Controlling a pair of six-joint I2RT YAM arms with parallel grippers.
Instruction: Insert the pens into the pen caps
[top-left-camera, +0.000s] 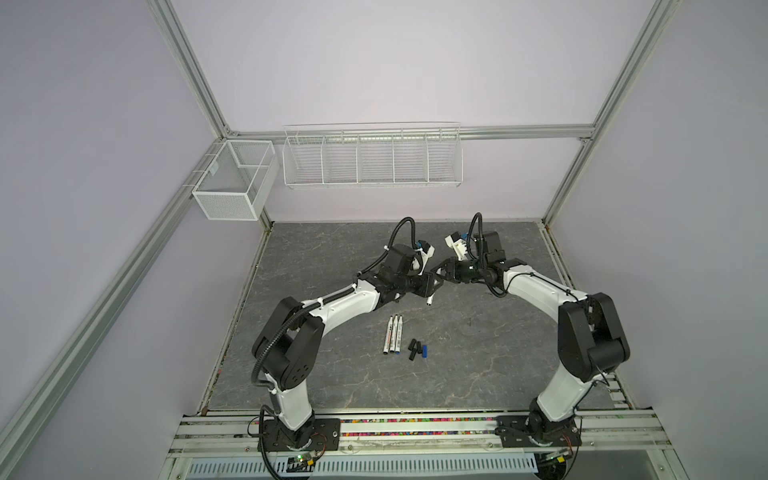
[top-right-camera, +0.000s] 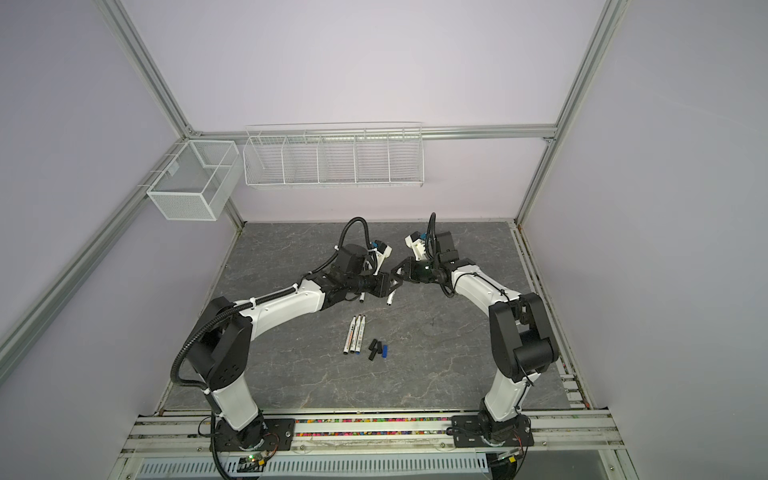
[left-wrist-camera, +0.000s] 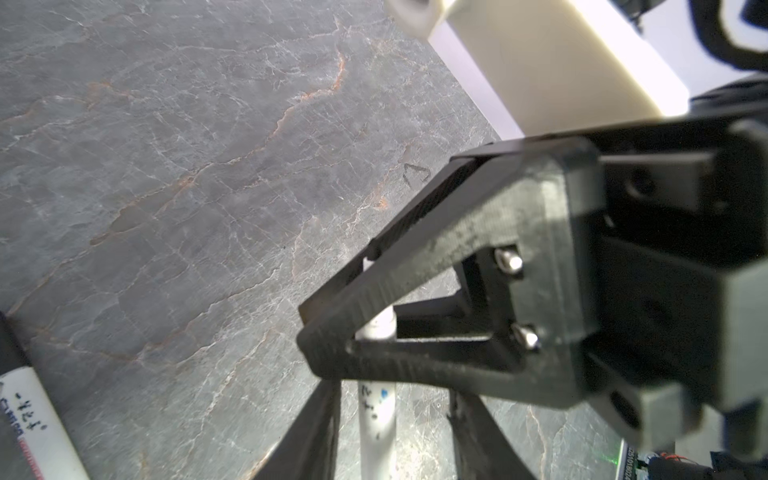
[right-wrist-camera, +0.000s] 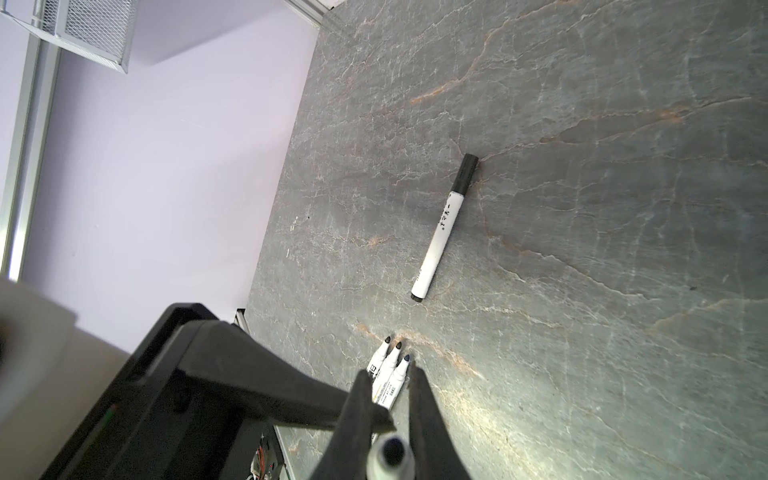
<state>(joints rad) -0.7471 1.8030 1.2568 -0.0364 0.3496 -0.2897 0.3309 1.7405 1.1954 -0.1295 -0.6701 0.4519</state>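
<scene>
While both arms meet over the middle of the table, the right gripper (right-wrist-camera: 390, 374) pinches a pen (left-wrist-camera: 376, 419) tight. The left gripper (left-wrist-camera: 395, 388) stands around the same barrel with its jaws spread, a gap showing on either side. In both top views the pen's long axis points toward the lower frame, its free end poking out below the jaws. The pen caps (top-left-camera: 417, 350) lie clustered further down-frame, roughly midway between the arms, just beside three bare pens (top-left-camera: 392, 336). Neither arm looks clearly nearer, but the left gripper, gripping nothing, seems freer to fetch a cap.
</scene>
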